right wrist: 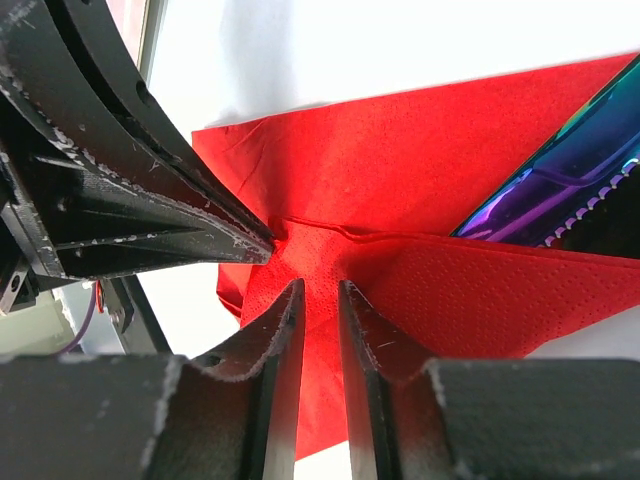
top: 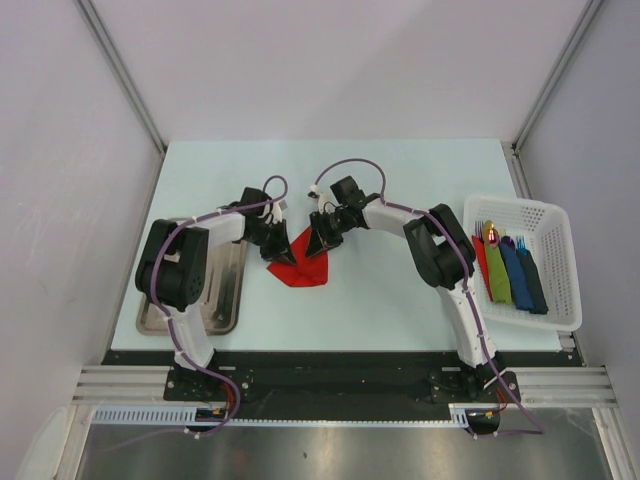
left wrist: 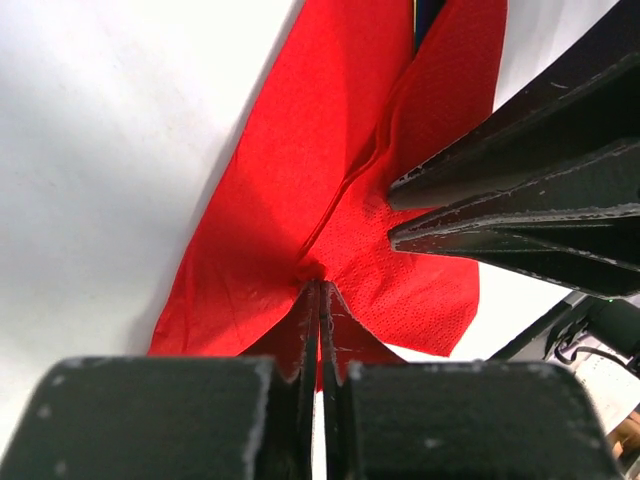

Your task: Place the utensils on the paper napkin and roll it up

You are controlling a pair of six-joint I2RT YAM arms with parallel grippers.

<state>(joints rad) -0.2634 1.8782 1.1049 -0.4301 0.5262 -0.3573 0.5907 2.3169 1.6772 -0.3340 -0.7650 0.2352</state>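
Note:
The red paper napkin (top: 300, 268) lies on the table between the two arms, one flap folded over. My left gripper (left wrist: 320, 287) is shut, pinching a fold of the napkin (left wrist: 290, 170) at its near edge. My right gripper (right wrist: 318, 290) stands with its jaws narrowly apart, tips resting on the folded flap of the napkin (right wrist: 480, 290), close to the left fingers (right wrist: 150, 215). An iridescent blue-purple utensil (right wrist: 560, 190) with a serrated edge pokes out from under the flap, and its dark end (left wrist: 425, 20) shows in the left wrist view. The rest of the utensils is hidden under the napkin.
A white basket (top: 555, 222) at the table's right edge holds green (top: 497, 275), blue (top: 515, 275) and dark (top: 533, 282) napkin rolls. A metal tray (top: 225, 297) sits at the left, partly under my left arm.

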